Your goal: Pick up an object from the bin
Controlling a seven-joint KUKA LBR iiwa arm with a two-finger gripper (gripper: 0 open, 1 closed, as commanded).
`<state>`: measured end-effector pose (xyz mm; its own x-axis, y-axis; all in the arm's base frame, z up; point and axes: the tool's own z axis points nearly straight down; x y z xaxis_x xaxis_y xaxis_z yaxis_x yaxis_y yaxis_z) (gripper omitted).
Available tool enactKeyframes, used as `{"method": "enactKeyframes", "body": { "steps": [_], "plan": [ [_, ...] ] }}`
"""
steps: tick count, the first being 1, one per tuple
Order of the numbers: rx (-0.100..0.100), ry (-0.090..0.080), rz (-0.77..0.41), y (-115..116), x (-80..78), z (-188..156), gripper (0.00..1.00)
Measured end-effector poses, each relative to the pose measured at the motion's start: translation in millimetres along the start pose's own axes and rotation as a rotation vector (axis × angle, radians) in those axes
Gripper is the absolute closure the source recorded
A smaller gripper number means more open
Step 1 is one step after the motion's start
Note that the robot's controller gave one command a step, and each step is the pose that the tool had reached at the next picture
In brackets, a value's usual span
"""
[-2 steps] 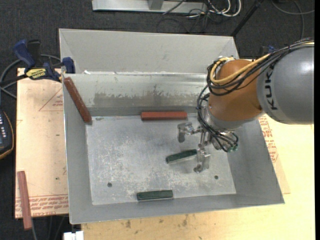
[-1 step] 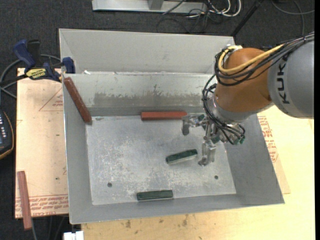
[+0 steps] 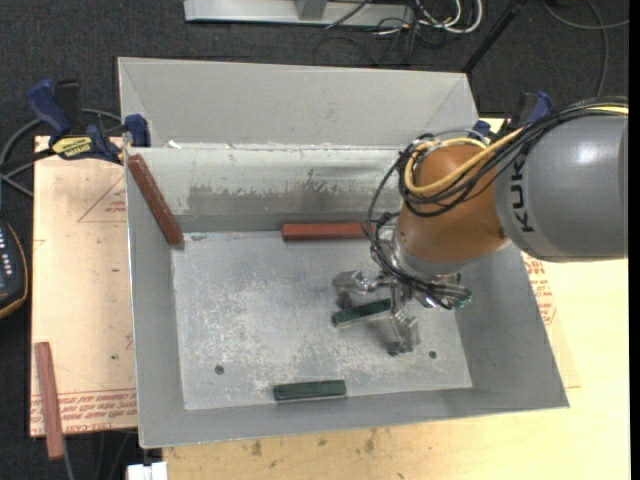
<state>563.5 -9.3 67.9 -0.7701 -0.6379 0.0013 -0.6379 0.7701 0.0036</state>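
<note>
Though "KU" reads on my grey arm (image 3: 580,193), my claw (image 3: 385,313) sits at a dark green bar (image 3: 358,314) right of centre in the bin (image 3: 260,308), and I cannot tell how wide it stands.

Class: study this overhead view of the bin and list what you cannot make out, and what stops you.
Camera view: whether the gripper holds the small dark green piece beneath it; the contact is too small and cluttered to read.
Camera view: the right end of the red-brown bar by the back wall, hidden behind the orange wrist cover.
Camera view: the right rear floor of the bin, covered by the arm.
</note>
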Motion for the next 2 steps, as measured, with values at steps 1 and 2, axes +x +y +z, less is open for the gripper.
{"method": "enactKeyframes", "body": {
  "steps": [1, 2],
  "plan": [
    [0.003, -0.004, 0.002, -1.5, -1.0, -2.9, 1.0],
    [0.01, -0.009, -0.004, 14.0, 25.2, -142.3, 1.0]
  ]
}}
